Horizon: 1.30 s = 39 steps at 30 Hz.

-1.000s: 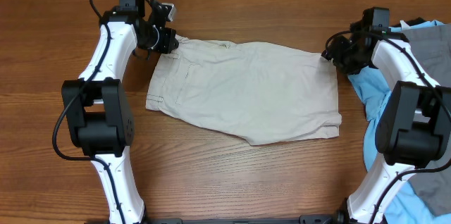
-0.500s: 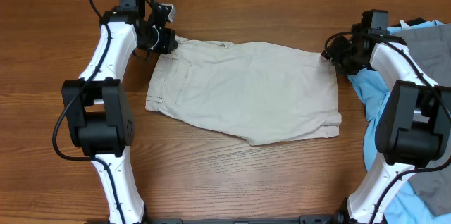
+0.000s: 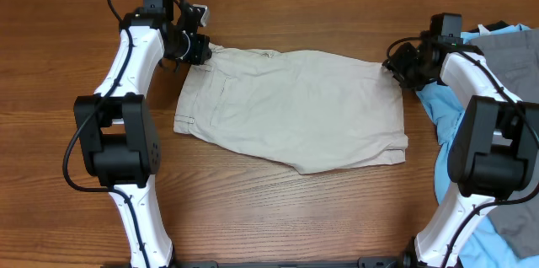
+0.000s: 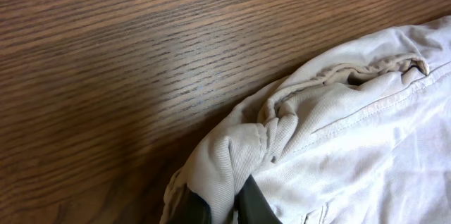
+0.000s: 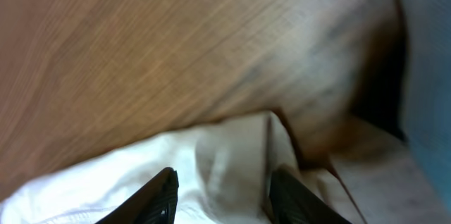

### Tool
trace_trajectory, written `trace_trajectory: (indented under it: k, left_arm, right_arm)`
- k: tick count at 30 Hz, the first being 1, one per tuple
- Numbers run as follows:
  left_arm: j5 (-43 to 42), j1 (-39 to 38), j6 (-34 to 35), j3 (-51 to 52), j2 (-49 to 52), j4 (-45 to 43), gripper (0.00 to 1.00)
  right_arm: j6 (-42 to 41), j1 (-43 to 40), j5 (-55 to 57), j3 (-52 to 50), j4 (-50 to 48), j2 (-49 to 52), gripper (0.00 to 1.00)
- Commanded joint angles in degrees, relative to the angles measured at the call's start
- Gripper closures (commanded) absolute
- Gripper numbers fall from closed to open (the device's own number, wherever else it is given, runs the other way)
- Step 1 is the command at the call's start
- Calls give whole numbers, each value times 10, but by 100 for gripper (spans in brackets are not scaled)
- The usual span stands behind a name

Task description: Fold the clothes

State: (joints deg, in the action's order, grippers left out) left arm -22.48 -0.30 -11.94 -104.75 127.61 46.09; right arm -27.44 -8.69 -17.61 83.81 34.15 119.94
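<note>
Overhead, crumpled beige twill shorts [image 3: 295, 108], left pincer [image 3: 204, 49] pinching a corner, right pincer [image 3: 394, 64] spread.

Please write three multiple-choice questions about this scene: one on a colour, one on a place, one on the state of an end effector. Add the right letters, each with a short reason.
1. The shorts are: A) beige B) black C) red.
2. The blue shirt lies: A) under the left arm B) beside the right arm C) on the shorts.
3. The left end effector is: A) open over bare wood B) holding the shirt C) shut on a corner of the shorts.

1 A: pale khaki cloth shows in every view.
2 B: the overhead view shows blue cloth next to that arm.
3 C: the left wrist view shows cloth pinched between its fingers.
</note>
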Motion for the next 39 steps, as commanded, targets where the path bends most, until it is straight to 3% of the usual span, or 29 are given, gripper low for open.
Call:
trace_trajectory:
  k: [1, 5, 10, 19, 26, 31, 39]
  left_arm:
    - [5, -1, 8, -16, -19, 2, 94]
    - [5, -1, 8, -16, -19, 2, 94]
    - [5, -1, 8, -16, -19, 2, 95]
    - [4, -1, 9, -18, -22, 7, 96]
    - [3, -1, 52, -39, -83, 50, 96]
    - [4, -1, 121, -39, -153, 103, 96]
    - [5, -2, 188, -36, -193, 306, 96]
  right_arm:
    - [-10, 15, -5, -13, -21, 6, 54]
    - [-12, 23, -3, -31, -42, 6, 63]
    - [-11, 23, 2, -36, -43, 6, 92]
    - [9, 22, 9, -33, -41, 5, 96]
    - [40, -6, -88, -3, 36, -62, 96]
    - [86, -13, -101, -3, 162, -150, 96]
    - [129, -13, -70, -6, 410, -224, 96]
